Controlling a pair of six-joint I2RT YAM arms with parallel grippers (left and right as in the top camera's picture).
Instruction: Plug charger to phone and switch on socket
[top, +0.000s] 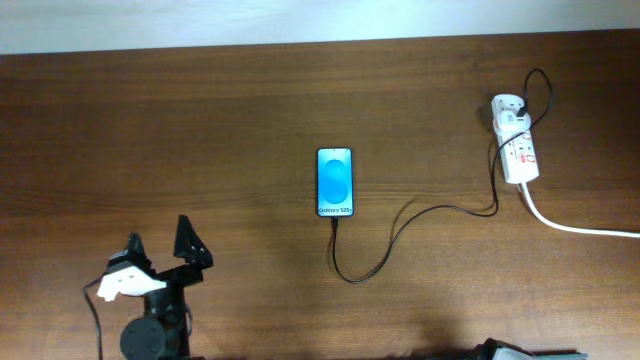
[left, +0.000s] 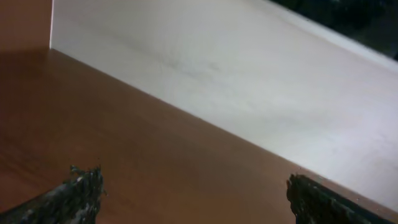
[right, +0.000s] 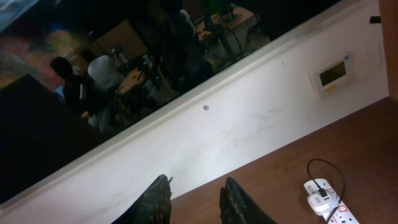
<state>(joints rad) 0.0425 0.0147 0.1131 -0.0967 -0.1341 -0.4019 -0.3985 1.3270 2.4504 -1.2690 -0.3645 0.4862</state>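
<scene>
Socket (top: 517, 150) is seen upper right on the table (top: 200, 120), its switch state unreadable. Phone (top: 335, 183) is centred, with the charger (top: 445, 207) apparently plugged in. Left gripper (top: 160, 240) is spread wide, right gripper (right: 198, 182) slightly parted; both are empty.

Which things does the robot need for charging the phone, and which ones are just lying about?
Needed for the job:
- the phone
- the charger, the thin black cable
- the socket, the white power strip

Just there:
- the table
- the wall panel, seen from the right wrist
</scene>
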